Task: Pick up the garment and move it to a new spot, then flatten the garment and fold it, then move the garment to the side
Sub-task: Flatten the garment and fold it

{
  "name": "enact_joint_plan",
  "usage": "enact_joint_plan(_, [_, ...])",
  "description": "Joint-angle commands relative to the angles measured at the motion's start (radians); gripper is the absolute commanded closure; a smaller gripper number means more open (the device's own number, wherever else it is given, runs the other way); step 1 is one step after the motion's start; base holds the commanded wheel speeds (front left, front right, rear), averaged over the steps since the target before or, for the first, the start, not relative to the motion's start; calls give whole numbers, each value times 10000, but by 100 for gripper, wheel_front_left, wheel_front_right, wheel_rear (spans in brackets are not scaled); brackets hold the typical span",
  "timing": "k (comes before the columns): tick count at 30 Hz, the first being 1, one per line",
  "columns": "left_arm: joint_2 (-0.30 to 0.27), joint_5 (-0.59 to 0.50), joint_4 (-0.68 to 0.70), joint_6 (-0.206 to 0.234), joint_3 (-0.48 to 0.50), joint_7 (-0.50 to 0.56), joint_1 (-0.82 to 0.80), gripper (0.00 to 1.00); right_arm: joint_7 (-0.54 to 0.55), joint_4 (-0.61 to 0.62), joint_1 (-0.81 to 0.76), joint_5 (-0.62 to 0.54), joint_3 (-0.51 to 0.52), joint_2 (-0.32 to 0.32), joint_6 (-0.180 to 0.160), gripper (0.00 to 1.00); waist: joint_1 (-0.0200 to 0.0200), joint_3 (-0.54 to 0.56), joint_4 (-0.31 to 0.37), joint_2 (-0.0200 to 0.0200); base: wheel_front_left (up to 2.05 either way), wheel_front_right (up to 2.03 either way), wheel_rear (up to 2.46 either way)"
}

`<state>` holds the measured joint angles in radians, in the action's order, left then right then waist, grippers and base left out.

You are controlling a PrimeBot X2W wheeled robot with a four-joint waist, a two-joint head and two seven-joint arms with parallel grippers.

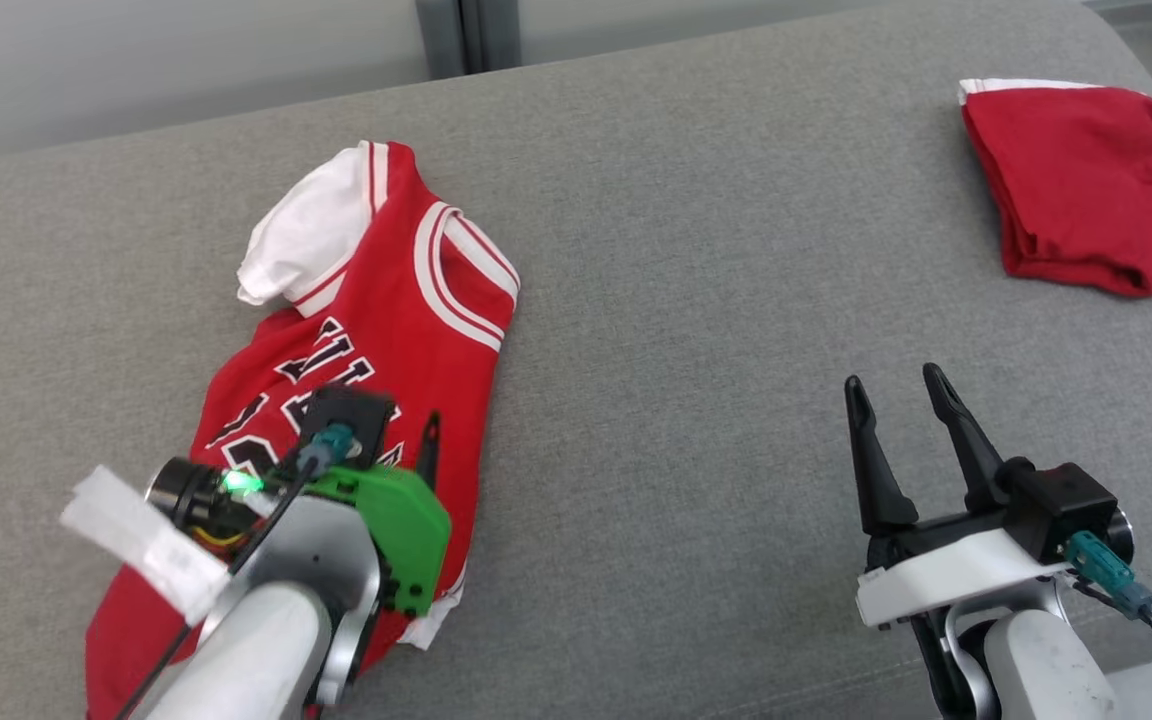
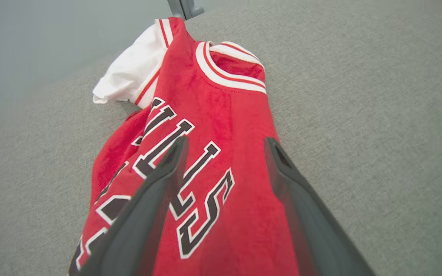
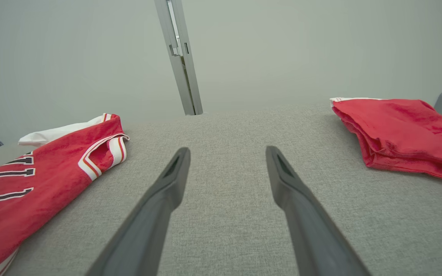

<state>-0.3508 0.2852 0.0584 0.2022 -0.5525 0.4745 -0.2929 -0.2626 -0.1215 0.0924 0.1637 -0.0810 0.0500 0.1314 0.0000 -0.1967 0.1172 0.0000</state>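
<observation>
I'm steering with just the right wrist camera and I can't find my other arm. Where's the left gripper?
Observer: The left gripper hangs over the red jersey, above its black lettering.
Operator: Is it holding the jersey?
Observer: No. Its jaws stand wide open, with nothing pinched between them.
Operator: Is the jersey flat yet?
Observer: Not quite. Its white sleeve is bunched in a lump beside the collar.

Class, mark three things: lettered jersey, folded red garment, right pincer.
lettered jersey (image 2: pixel 223 111): left wrist view, red chest below collar
folded red garment (image 1: pixel 1086 190): head view, middle of top layer
right pincer (image 1: pixel 891 376): head view, midway between fingertips
</observation>
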Motion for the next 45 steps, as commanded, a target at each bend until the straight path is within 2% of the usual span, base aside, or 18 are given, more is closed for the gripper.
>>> enact_joint_plan(1, [193, -181, -683, -74, -103, -123, -501, 0, -31, -25, 227, 84, -91, 14, -15, 0, 0, -568, 682, 0, 0, 0, 0])
enact_joint_plan(2, [420, -175, -1160, -106, -160, -215, -786, 0, -31, -44, 281, 131, -87, 19, -17, 0, 0, -636, 802, 0, 0, 0, 0])
enact_joint_plan(4, [511, -403, -2151, -199, -253, -314, -1381, 0, -29, -87, 360, 248, -126, 19, -15, 0, 0, -769, 1083, 0, 0, 0, 0])
enact_joint_plan(8, [947, -176, -3628, -481, -289, -618, -2059, 0, -31, -187, 418, 433, -207, 10, -15, 0, 0, -919, 1551, 0, 0, 0, 0])
enact_joint_plan(14, [1140, -181, -5126, -654, -391, -789, -2671, 0, -31, -257, 377, 543, -187, 10, -15, 0, 0, -915, 1868, 0, 0, 0, 0])
enact_joint_plan(18, [1024, -384, -5971, -704, -546, -740, -2880, 0, -31, -289, 411, 533, -138, 11, -15, 0, 0, -831, 1938, 0, 0, 0, 0])
enact_joint_plan(19, [1046, -335, -6137, -734, -549, -730, -2942, 31, -31, -292, 423, 535, -134, 11, -15, 0, 0, -795, 1938, 0, 0, 0, 0])
enact_joint_plan(20, [1046, -316, -6244, -787, -559, -753, -3002, 79, -31, -298, 420, 539, -137, 10, -15, 0, 0, -765, 1933, 0, 0, 0, 0])
enact_joint_plan(21, [1079, -264, -6341, -832, -557, -804, -3054, 100, -31, -321, 410, 527, -141, 11, -15, 0, 0, -719, 1925, 0, 0, 0, 0])
enact_joint_plan(28, [1900, 632, -5802, -1451, -291, -1541, -3305, 100, -31, -398, 305, 413, -103, 13, -15, 0, 0, -447, 1871, 0, 0, 0, 0])
enact_joint_plan(32, [2371, 1342, -4876, -1932, -252, -1803, -3041, 100, -31, -418, 185, 343, -53, 13, -15, 0, 0, -277, 1876, 0, 0, 0, 0])
enact_joint_plan(37, [2769, 2358, -3493, -2555, -504, -1606, -2592, 100, -31, -441, 124, 263, 18, 13, -15, 0, 0, -152, 1920, 0, 0, 0, 0])
enact_joint_plan(40, [2921, 3601, -2776, -2855, -592, -1325, -2236, 100, -31, -431, 97, 238, 27, 11, -15, 0, 0, -135, 2003, 0, 0, 0, 0])
enact_joint_plan(45, [2987, 5730, -1911, -3103, -623, -1094, -2046, 100, -31, -412, 179, 179, 16, 14, -15, 0, 0, -250, 2214, 0, 0, 0, 0])
